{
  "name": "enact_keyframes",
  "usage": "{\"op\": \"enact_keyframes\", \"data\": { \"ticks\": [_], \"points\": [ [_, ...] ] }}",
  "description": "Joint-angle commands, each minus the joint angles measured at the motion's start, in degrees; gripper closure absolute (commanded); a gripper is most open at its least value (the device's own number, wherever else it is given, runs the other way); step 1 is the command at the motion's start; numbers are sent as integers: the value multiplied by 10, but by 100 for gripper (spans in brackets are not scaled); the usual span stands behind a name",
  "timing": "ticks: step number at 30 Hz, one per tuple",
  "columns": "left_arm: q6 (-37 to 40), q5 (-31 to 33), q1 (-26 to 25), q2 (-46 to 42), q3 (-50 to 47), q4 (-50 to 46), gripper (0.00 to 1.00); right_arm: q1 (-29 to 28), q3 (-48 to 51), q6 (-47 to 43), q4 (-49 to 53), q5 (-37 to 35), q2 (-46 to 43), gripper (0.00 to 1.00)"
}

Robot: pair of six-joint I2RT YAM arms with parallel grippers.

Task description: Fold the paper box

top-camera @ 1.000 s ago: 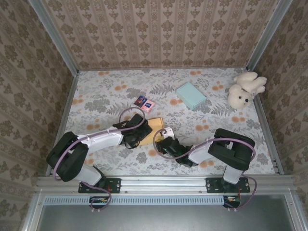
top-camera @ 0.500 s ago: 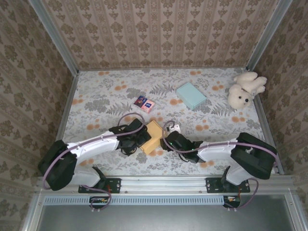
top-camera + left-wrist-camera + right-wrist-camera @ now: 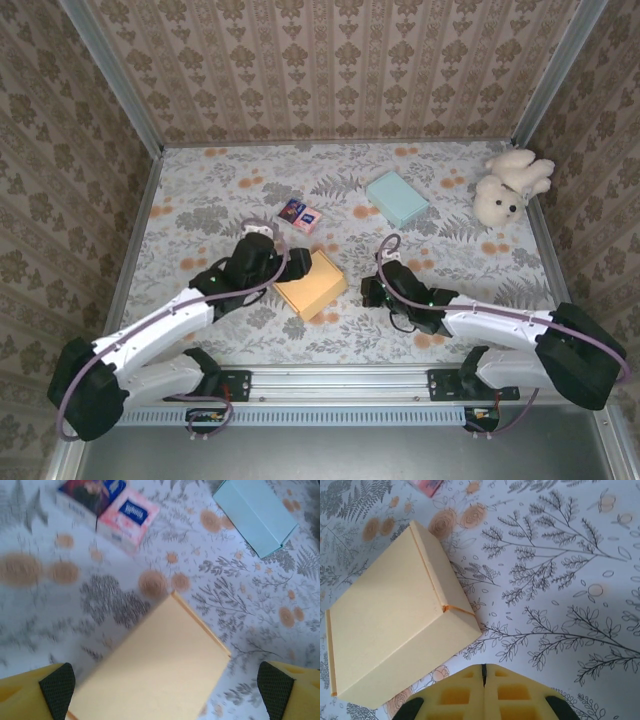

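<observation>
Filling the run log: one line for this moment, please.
box: closed, not gripped | left gripper: open, by box | right gripper: shut, by box

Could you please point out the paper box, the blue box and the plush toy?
paper box (image 3: 311, 284), top external view, centre of its top face.
blue box (image 3: 397, 197), top external view, middle of its top.
plush toy (image 3: 499, 202), top external view, its round lower part.

The work surface is a flat table covered in white cloth with grey-leaf and orange-flower print (image 3: 200, 215). Beige damask-patterned wallpaper panels (image 3: 340, 70) enclose the left, far and right sides. Grey aluminium posts (image 3: 113, 75) stand at both far corners. A grey aluminium rail (image 3: 340, 378) spans the near edge. Lighting is even.
</observation>
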State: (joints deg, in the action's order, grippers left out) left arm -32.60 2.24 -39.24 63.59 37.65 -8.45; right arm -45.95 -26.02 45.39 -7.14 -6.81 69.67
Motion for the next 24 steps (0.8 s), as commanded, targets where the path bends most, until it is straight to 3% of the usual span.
{"op": "enact_keyframes", "data": {
  "ticks": [1,5,12,24],
  "points": [
    [109,-80,33,57,30,29,4,7,-2,41,-14,59,36,100],
    [104,-117,44,106,39,51,5,9,-7,67,-66,88,93,100],
    [76,-111,45,147,21,86,6,17,-37,89,-121,131,197,100],
    [17,-112,31,173,-44,164,6,58,-37,102,-166,150,263,100]
  ]
}}
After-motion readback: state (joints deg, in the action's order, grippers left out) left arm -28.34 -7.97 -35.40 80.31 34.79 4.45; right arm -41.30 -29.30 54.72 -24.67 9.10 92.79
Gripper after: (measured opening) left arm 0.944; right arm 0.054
